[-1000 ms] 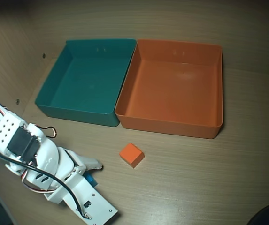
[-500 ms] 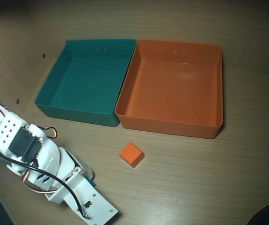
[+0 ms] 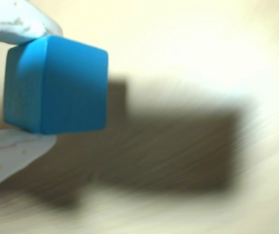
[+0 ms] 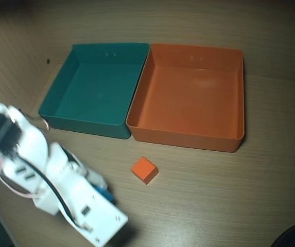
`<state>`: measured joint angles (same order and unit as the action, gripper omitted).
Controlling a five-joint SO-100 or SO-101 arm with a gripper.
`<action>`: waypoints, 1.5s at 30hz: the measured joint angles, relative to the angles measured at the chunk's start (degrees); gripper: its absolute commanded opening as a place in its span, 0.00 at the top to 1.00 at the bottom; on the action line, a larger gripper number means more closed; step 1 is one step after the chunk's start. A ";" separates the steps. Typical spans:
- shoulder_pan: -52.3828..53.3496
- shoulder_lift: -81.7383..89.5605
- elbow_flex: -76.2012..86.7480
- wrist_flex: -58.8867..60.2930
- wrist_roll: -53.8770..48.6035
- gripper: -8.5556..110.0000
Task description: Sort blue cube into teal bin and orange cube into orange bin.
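**Blue cube clamped, carry to the teal bin ahead**

Jaws closed on the blue cube [image 3: 55, 84], one white finger [image 3: 20, 24] pressing its top face and the other under its bottom face in the wrist view. Pinched near the fingers' ends, by the look of it, with most of the cube jutting out past them. Raised clear of the table [image 3: 188, 58], judging by the dark shadow cast well off to the side and the streaked wood grain.

In the overhead view, gripper [image 4: 100, 188] low at the left, only a sliver of blue showing beside the white arm. Orange cube [image 4: 144, 170] resting on the wood just right of it, untouched, in front of the seam between the two bins. Teal bin [image 4: 65, 72] and orange bin [image 4: 237, 92] side by side, walls touching, both empty.

Main risks from here:
- Shallow grip: a quick swing or a jolt likely to twist the cube out of the fingers before reaching the bin.
- Low carry: possible knock against the teal bin's near wall, shoving the tray or dislodging the cube.
- Release too far right: cube dropping over the shared wall into the orange bin.
- Wide sweep on lift-off: possible nudge to the orange cube.
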<state>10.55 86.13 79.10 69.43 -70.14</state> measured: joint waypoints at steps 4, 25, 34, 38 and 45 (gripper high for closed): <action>-5.89 4.66 -3.96 0.26 0.00 0.98; -42.54 5.10 -5.10 0.26 -11.34 0.98; -48.96 -4.13 -5.19 0.26 -12.48 0.98; -49.57 -8.79 -5.10 0.26 -12.48 0.98; -49.57 -11.95 -5.10 0.26 -12.74 0.96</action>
<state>-39.02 74.18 74.00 69.70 -82.88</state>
